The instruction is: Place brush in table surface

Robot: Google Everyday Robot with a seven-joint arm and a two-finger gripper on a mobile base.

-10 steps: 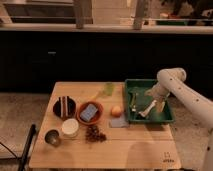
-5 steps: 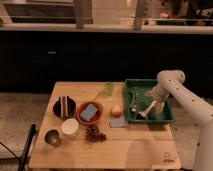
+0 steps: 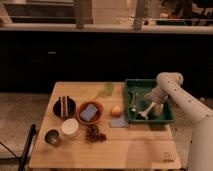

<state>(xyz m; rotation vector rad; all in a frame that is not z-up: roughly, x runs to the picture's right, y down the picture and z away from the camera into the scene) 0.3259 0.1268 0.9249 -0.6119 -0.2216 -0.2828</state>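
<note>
The brush (image 3: 146,110) has a white handle and a dark head and lies slanted in the green tray (image 3: 164,118) at the table's right. My gripper (image 3: 152,100) reaches down into the tray from the right and sits at the upper end of the brush's handle. A slim yellowish utensil (image 3: 133,103) lies in the tray just left of the brush. The light-wood table surface (image 3: 135,146) spreads out in front of the tray, with a small dark logo (image 3: 167,157) at its near right corner.
On the table's left half stand a dark bowl (image 3: 65,106), an orange bowl with a blue sponge (image 3: 90,112), a white cup (image 3: 70,127) and a metal cup (image 3: 52,137). A dark clump (image 3: 93,133), an orange ball (image 3: 116,110) and a grey cloth (image 3: 119,122) lie near the middle.
My arm has shifted slightly and the wrist has sunk a little lower over the tray. The brush still lies in the tray.
</note>
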